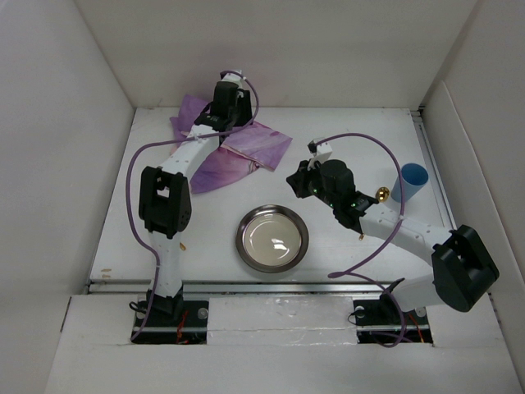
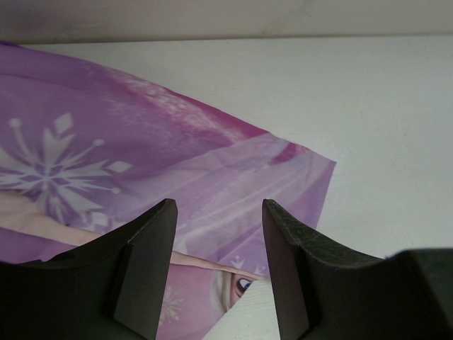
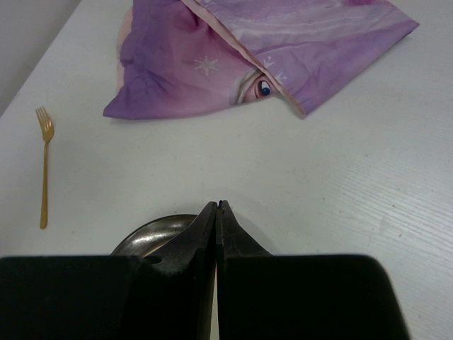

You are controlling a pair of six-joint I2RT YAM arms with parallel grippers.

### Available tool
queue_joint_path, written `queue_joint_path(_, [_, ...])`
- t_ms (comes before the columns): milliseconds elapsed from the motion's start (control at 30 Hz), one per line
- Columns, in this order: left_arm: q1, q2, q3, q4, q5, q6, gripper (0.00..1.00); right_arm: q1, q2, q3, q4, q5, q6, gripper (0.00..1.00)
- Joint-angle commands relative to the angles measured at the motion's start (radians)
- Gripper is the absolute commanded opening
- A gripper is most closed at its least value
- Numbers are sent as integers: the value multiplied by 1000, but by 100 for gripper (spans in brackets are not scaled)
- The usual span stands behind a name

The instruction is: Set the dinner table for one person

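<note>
Far left of dinner table point(image 1: 344, 135): crumpled placemat point(image 1: 234, 152) under left gripper point(image 2: 218, 234), jaws apart | centre-near: metal plate point(image 1: 272, 238) | right gripper point(image 3: 217, 212) pressed together, empty | right: blue cup point(image 1: 410, 182)

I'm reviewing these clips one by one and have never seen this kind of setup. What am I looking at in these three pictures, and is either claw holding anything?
These are two robot arms bolted at the near edge of a white dinner table. The overhead picture comes from a fixed camera above and behind them; the other two come from cameras on each wrist, so each shows its own fingers at the bottom.

On the table lie a crumpled purple placemat printed with snowflakes, a round metal plate, a blue cup at the right edge, and a gold fork, clearest in the right wrist picture.

The left gripper hangs over the placemat with its jaws open, holding nothing. The right gripper is above the plate's far rim, jaws pressed shut and empty.
</note>
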Motion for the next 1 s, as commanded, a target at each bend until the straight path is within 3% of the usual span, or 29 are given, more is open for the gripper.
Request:
queue_joint_path(0, [10,-58,-1,-10,21,-84,47,-21,-49,11,18,44,12,10])
queue_joint_path(100, [-33,-32,13,-112,-15,-173,39,-47,-60,-6,31,47,18,18])
queue_joint_path(200, [-53,-134,-208,38,89,-337,42,-74,-55,11,-8,36,46,28])
queue_joint_path(233, [-62,-163,-339,86,66,-363,44,-87,-71,10,-17,33,47,29])
queue_joint_path(300, [-102,-216,-401,137,-2,-342,48,-97,-94,-6,-10,49,53,33])
queue_joint_path(400, [-217,-162,-346,34,-185,-221,50,-136,-138,-32,-11,33,81,36])
queue_joint_path(533, [-321,-104,-328,75,-395,-72,53,-185,-239,-96,7,27,118,40])
queue_joint_path(667, [-321,-50,-288,108,-368,42,56,-217,-312,-128,27,21,141,41])
queue_joint_path(733, [-321,6,-175,68,-402,101,55,-240,-360,-148,38,24,156,42])
queue_joint_path(967, [-321,221,57,-58,-422,258,45,-291,-423,-187,64,-3,165,43])
